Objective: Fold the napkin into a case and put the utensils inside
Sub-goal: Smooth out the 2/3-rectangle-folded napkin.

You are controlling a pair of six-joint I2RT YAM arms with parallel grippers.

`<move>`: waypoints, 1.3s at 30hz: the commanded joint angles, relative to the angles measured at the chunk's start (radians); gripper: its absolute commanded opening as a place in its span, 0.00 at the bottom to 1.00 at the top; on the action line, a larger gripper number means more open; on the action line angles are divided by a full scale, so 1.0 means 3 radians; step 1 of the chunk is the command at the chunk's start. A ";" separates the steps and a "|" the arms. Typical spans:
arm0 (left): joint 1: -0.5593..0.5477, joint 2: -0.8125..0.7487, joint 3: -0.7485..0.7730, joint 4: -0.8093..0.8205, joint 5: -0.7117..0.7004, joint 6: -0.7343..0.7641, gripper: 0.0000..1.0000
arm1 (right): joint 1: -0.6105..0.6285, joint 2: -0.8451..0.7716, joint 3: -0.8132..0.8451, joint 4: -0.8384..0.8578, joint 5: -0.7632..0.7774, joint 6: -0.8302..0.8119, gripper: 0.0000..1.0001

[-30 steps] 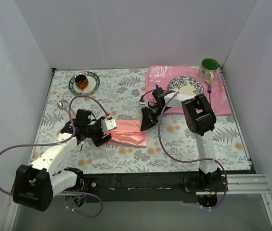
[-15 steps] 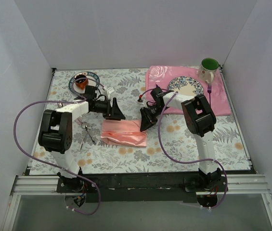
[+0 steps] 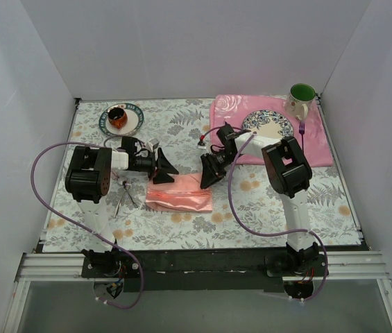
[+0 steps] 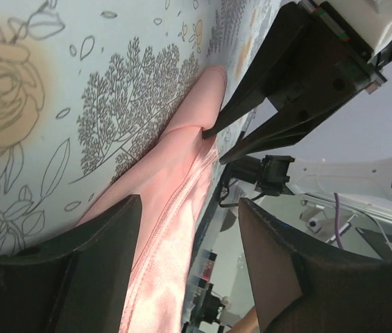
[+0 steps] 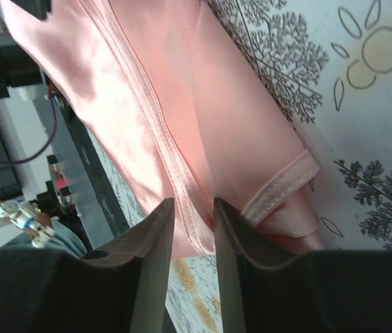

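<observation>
Salmon cloth napkin, likely limp and slippery, lying folded mid-surface; hemmed right end inviting pinching. Left gripper gaping; right gripper grip unclear.

L gripper jaws wide, pointing right; R gripper fingers near-closed, tips down-left.

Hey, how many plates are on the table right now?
2. One plate sits far left, a brown cup on it; the other plate lies on the pink placemat far right, beside the green mug. None looks hidden.
</observation>
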 commanded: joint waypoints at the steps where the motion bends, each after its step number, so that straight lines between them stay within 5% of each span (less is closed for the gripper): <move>1: 0.0051 0.0044 -0.0215 0.0094 0.0002 -0.0046 0.58 | 0.0034 -0.0380 0.0078 0.0655 -0.0353 0.0463 0.42; 5: 0.0051 0.0024 -0.0241 0.0120 -0.0003 -0.0015 0.58 | 0.0069 -0.0499 -0.0112 0.1449 -0.0508 0.1263 0.54; 11: 0.0056 0.0054 -0.0215 0.0079 -0.0028 0.0026 0.61 | 0.0182 -0.0192 0.0062 0.1594 -0.0426 0.1549 0.75; 18: 0.0061 0.0090 -0.0241 0.0084 -0.0069 0.0021 0.70 | 0.0218 -0.0003 -0.0188 0.1973 -0.0431 0.1913 0.77; 39: 0.0674 0.0013 -0.0277 -0.0284 0.0140 0.0363 0.83 | 0.0029 0.0386 -0.0316 0.1206 0.0152 0.1187 0.77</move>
